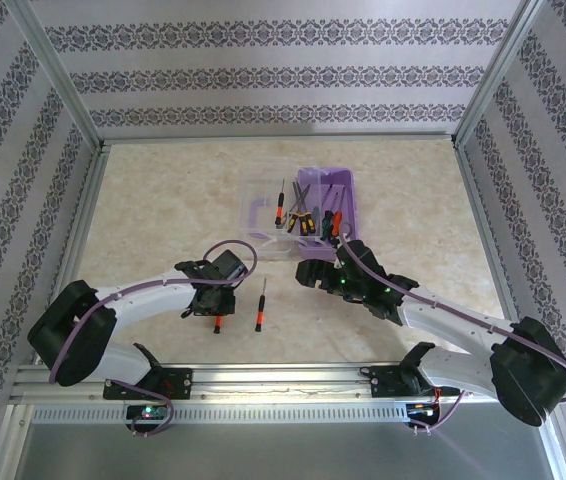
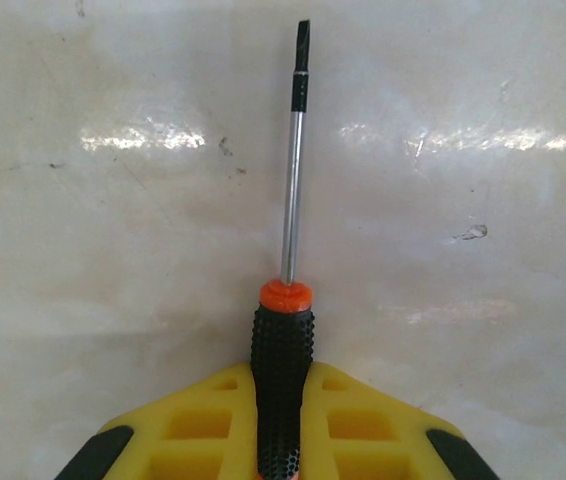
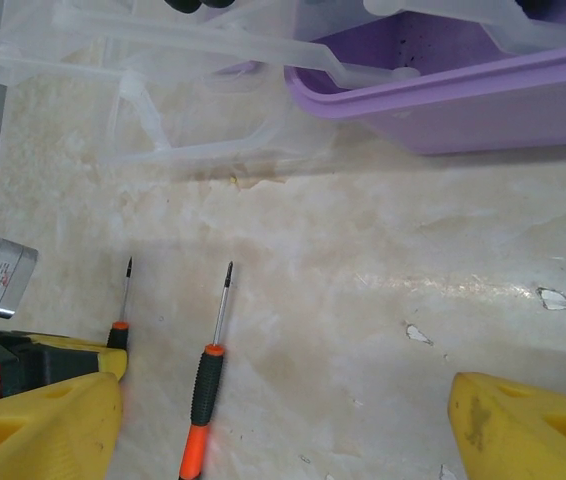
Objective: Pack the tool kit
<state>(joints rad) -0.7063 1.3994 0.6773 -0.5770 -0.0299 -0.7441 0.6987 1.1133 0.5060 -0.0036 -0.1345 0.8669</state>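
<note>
A black-orange screwdriver (image 3: 206,395) lies on the table (image 3: 383,300), apart from the purple box (image 3: 463,100).

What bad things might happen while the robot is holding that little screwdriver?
1. The left claw pinches the screwdriver by its handle, with the long shaft sticking out. The tip might catch the clear lid on the way in.
2. The open right claw sits close to the purple box, so the arms might bump there.
3. The loose screwdriver nearby could get knocked away.
</note>
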